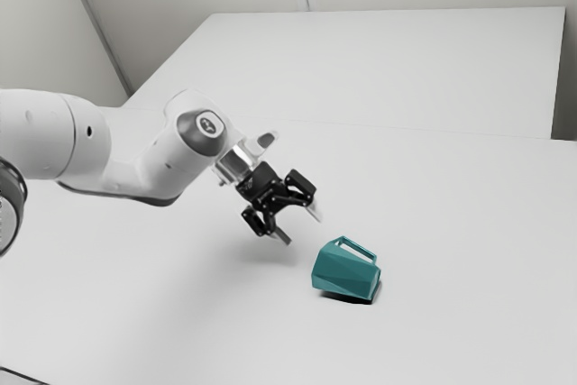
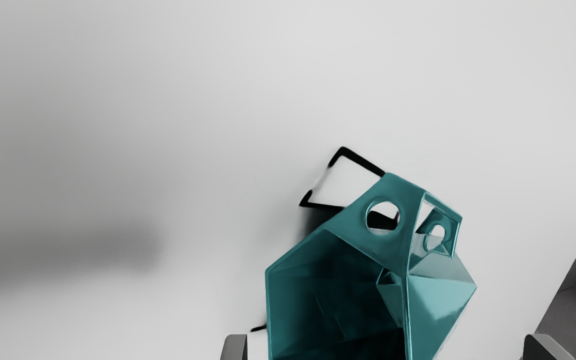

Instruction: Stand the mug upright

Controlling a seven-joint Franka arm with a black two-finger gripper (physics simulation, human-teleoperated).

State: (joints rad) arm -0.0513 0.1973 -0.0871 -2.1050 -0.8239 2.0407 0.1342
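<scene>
A: Pincer [image 1: 299, 227] first; how wide, and on what?

B: Open wide; holds nothing; hangs tilted above the table [image 1: 469, 205], at the end of the arm [image 1: 171, 160]; points downward and toward the exterior view's right.

A: Noted; and the mug [image 1: 343, 275]?

B: Down on the table, tipped over on its side; teal, faceted; just past the open tips, lower and toward the exterior view's right; near, yet apart, with pale tabletop visible between.

A: Lie of the handle [image 1: 361, 248]?

B: Along the upper side of the body, by the exterior view.

A: And by the wrist view?

B: Out ahead of the fingers [image 2: 234, 350], inside the span between both tips; nearer to one than to the other; mouth [image 2: 338, 295] facing back toward the pincer, very dark inside; beside the mug, on the table, a black angular outline [image 2: 363, 161]; shadow or something else, cannot tell.
</scene>
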